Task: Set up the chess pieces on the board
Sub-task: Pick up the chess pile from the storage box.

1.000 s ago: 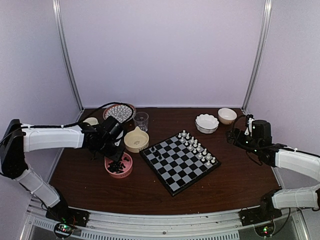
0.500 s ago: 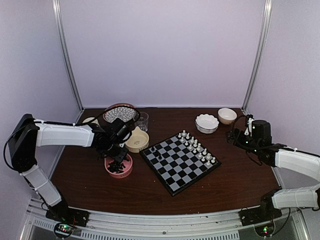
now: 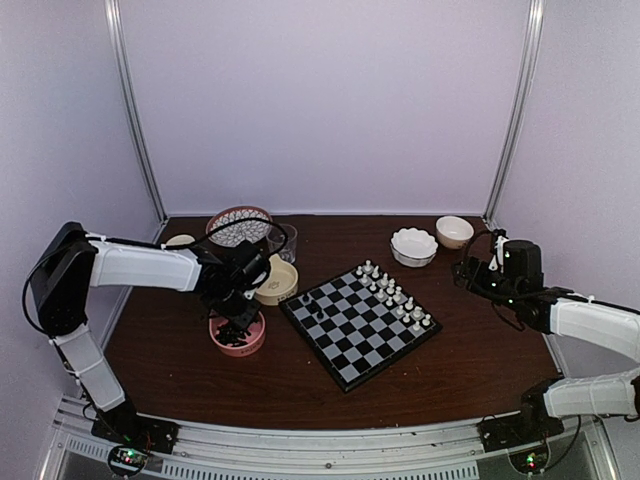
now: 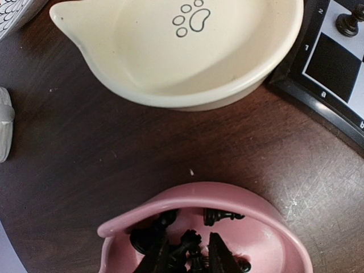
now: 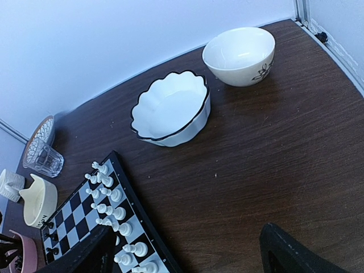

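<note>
My left gripper (image 3: 238, 318) (image 4: 187, 257) hangs low inside the pink bowl (image 3: 258, 342) (image 4: 193, 193). The bowl holds a heap of black chess pieces (image 4: 223, 216). The fingertips stand a narrow gap apart on either side of one black piece, open, and I see no grip on it. The board (image 3: 362, 328) (image 4: 335, 62) (image 5: 79, 211) lies tilted in the table's middle. Three black pieces (image 3: 307, 298) stand at its left corner, and one black piece (image 4: 347, 21) shows in the left wrist view. My right gripper (image 3: 470, 270) (image 5: 190, 256) hovers wide open and empty right of the board.
White chessmen (image 3: 395, 292) (image 5: 111, 196) fill the board's right edge. A cream paw-print bowl (image 3: 275, 282) (image 4: 187, 62) sits just behind the pink bowl. Further back are a glass (image 3: 283, 240), a patterned plate (image 3: 238, 224), a scalloped white bowl (image 3: 413, 246) (image 5: 170, 108) and a cream bowl (image 3: 454, 231) (image 5: 239, 48).
The left arm has swung toward the table's middle and its gripper has come down over the pink bowl. The right arm has not moved.
</note>
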